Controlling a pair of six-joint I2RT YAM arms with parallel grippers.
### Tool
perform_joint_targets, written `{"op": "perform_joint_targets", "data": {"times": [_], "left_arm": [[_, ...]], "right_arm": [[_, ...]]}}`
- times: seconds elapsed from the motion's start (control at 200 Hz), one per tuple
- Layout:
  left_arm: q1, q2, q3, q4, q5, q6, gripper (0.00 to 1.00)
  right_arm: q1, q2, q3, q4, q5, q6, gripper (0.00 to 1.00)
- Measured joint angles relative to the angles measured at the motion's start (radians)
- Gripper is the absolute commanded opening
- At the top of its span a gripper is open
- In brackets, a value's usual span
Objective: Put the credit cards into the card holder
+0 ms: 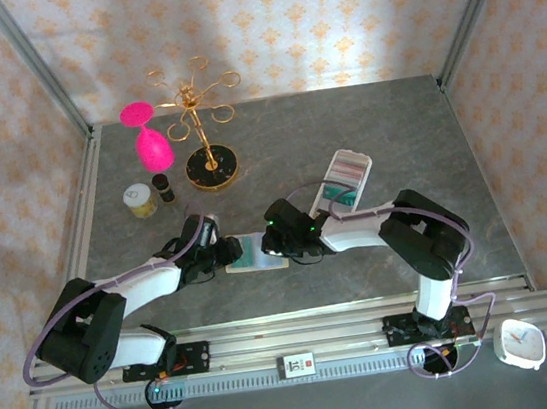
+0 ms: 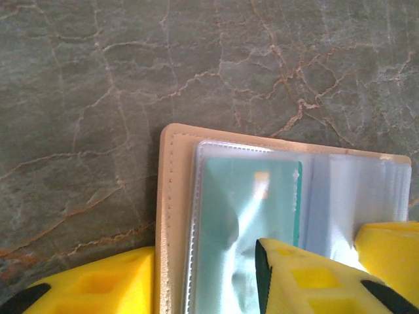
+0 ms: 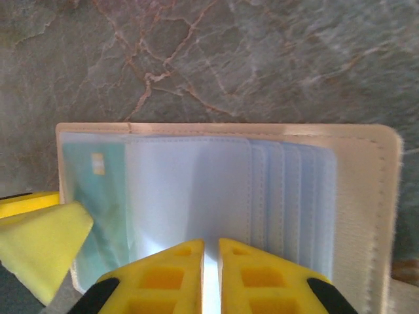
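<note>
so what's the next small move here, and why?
Probably back the left claw off the card holder: it stands open, the teal card lies inside a pocket, and the right claw is closing over a clear sleeve.

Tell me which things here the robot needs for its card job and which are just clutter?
Needed: card holder, teal card in its sleeve, pile of cards.
Just lying about: pink glass, gold rack, small jar, dark bottle, white clock.

Pink glass (image 1: 154,152); gold rack (image 1: 212,169); clock (image 1: 520,343)
</note>
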Motion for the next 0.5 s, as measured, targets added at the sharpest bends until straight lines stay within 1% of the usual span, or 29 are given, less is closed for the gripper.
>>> {"op": "perform_joint_targets", "data": {"times": [0.045,0.14,0.24,0.285,0.395,0.496], "left_arm": [[0.000,-0.010,0.001,-0.011,0.000,-0.001,0.45],[0.000,-0.032,0.001,-0.041,0.003,-0.013,0.50],[0.001,-0.068,0.002,-0.097,0.004,-0.026,0.50],[0.001,-0.088,0.002,-0.123,0.003,-0.028,0.49],[0.001,-0.143,0.007,-0.166,0.001,-0.045,0.40],[0.001,-0.172,0.021,-0.171,0.008,-0.060,0.36]], "right_arm": [[0.000,0.006,0.002,0.011,-0.008,0.005,0.12],[0.000,0.018,0.002,0.039,-0.024,0.019,0.11],[0.000,0.021,0.002,0.058,-0.037,0.032,0.10],[0.000,0.021,0.002,0.066,-0.042,0.038,0.10],[0.000,0.025,0.001,0.092,-0.052,0.053,0.10],[0.000,0.029,-0.002,0.113,-0.059,0.064,0.09]]}}
